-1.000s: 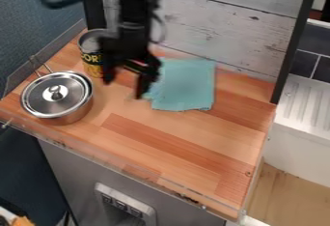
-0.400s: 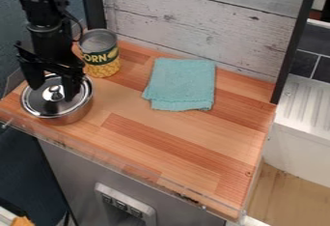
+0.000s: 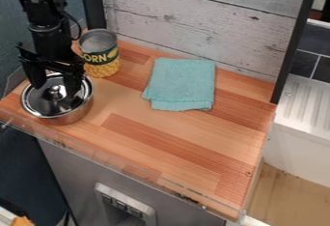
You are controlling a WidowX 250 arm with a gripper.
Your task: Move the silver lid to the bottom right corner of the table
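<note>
The black gripper (image 3: 57,86) hangs over the pot at the left of the table, open, with one finger on each side of the lid's knob. The silver lid (image 3: 49,105) lies on the steel pot (image 3: 69,117), its round knob showing between the fingers. Whether the fingertips touch the lid, I cannot tell. The wooden table (image 3: 174,143) reaches down to its bottom right corner at the lower right of the view.
A corn can (image 3: 101,56) stands just behind and right of the pot, close to the gripper. A folded teal cloth (image 3: 182,84) lies near the back wall. A low clear rail (image 3: 122,161) runs along the table's front edge.
From above the can and cloth, the gripper has moved left to the pot, uncovering both. Over the last moment it has barely shifted. Lid and pot stand where they were.
</note>
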